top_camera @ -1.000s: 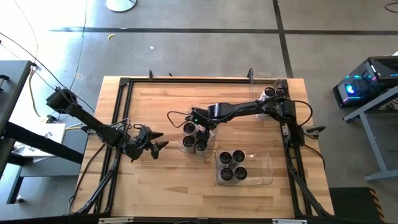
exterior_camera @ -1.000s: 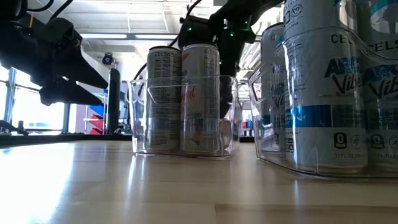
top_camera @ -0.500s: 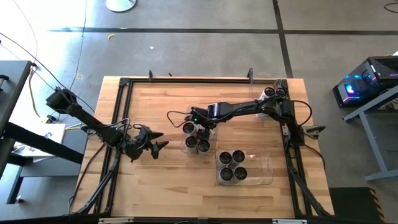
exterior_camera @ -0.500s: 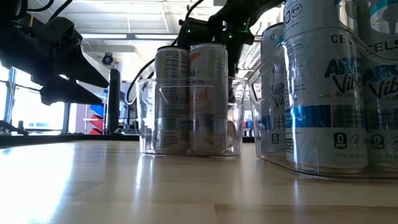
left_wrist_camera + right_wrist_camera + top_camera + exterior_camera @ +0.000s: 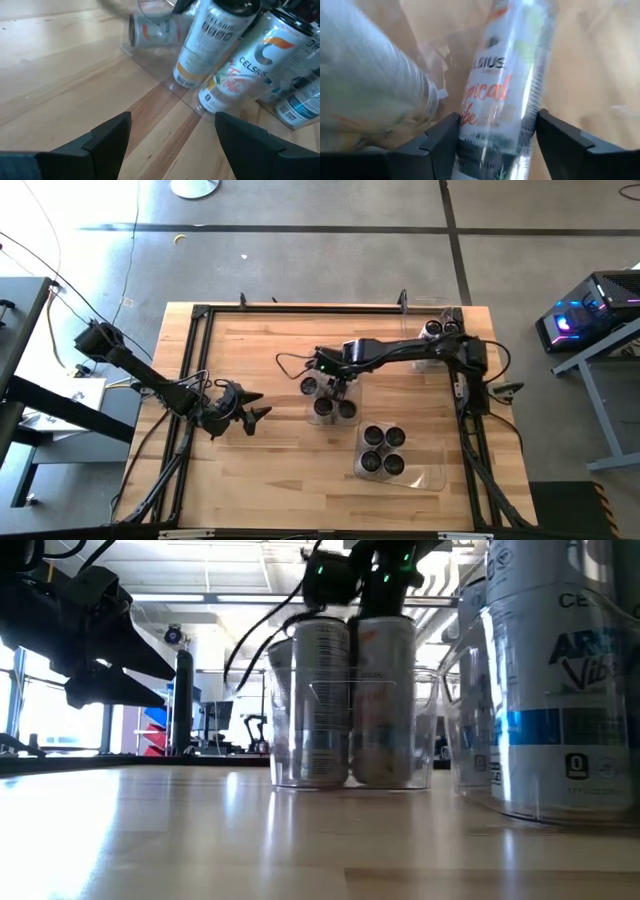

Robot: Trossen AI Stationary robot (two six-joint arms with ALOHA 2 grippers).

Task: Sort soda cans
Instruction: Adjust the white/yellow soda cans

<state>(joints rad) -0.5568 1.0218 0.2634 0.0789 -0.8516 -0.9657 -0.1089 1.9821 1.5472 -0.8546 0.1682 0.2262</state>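
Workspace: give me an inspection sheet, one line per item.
Surface: wooden table, black frame rails.
Job's things: soda cans in middle clear bin; four in front bin; two at far right corner.
Clutter: nothing seen.
Grippers: right gripper over middle bin, fingers either side of an orange-label can; left gripper open, empty, left of bins.
Cables: along both arms.
Surroundings: grey floor, lit computer at right.
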